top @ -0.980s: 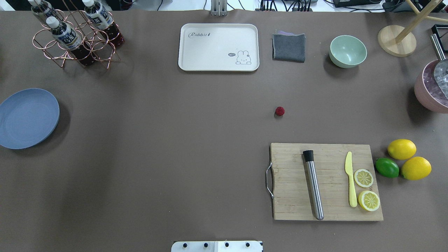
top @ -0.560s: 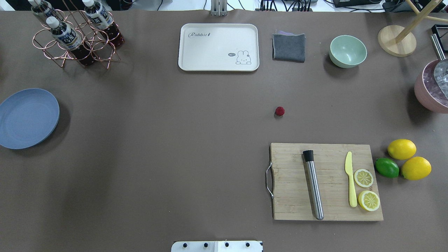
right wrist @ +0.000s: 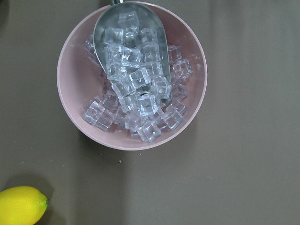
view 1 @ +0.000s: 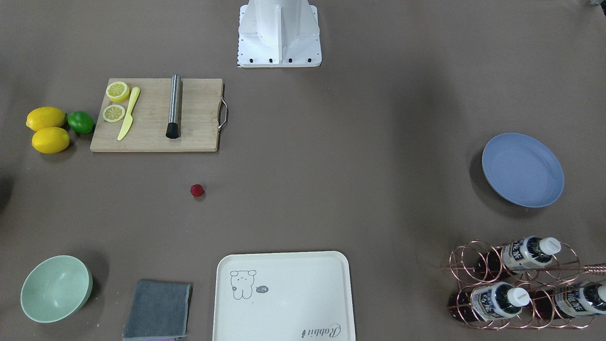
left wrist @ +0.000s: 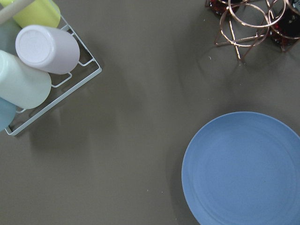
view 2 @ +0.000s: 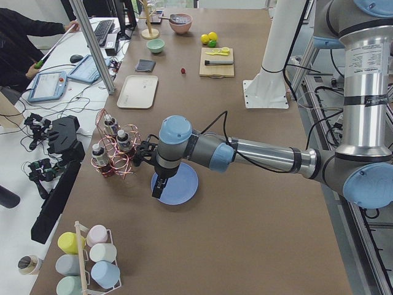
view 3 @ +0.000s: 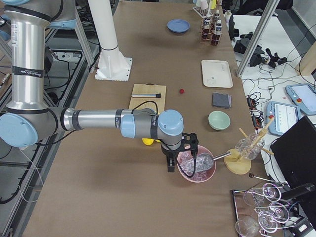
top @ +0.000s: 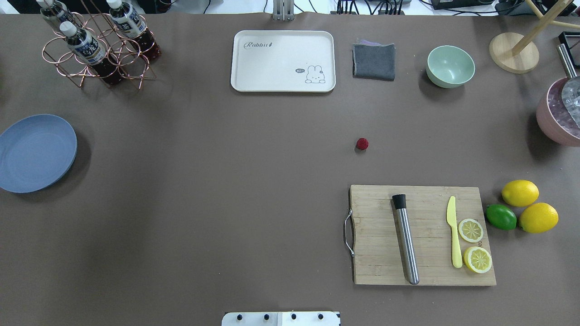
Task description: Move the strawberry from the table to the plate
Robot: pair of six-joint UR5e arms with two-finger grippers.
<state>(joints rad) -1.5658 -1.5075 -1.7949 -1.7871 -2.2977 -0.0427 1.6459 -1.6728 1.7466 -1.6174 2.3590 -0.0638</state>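
Note:
The strawberry lies alone on the brown table, a little beyond the cutting board. The blue plate rests empty at the table's left end. My left gripper hangs over the plate's outer edge in the exterior left view; I cannot tell if it is open or shut. My right gripper hovers beside the pink ice bowl at the opposite end, far from the strawberry; its state cannot be told either. Neither gripper appears in the overhead or front views.
A cutting board holds a metal muddler, a yellow knife and lemon slices; two lemons and a lime lie beside it. A cream tray, grey cloth, green bowl and bottle rack line the far edge.

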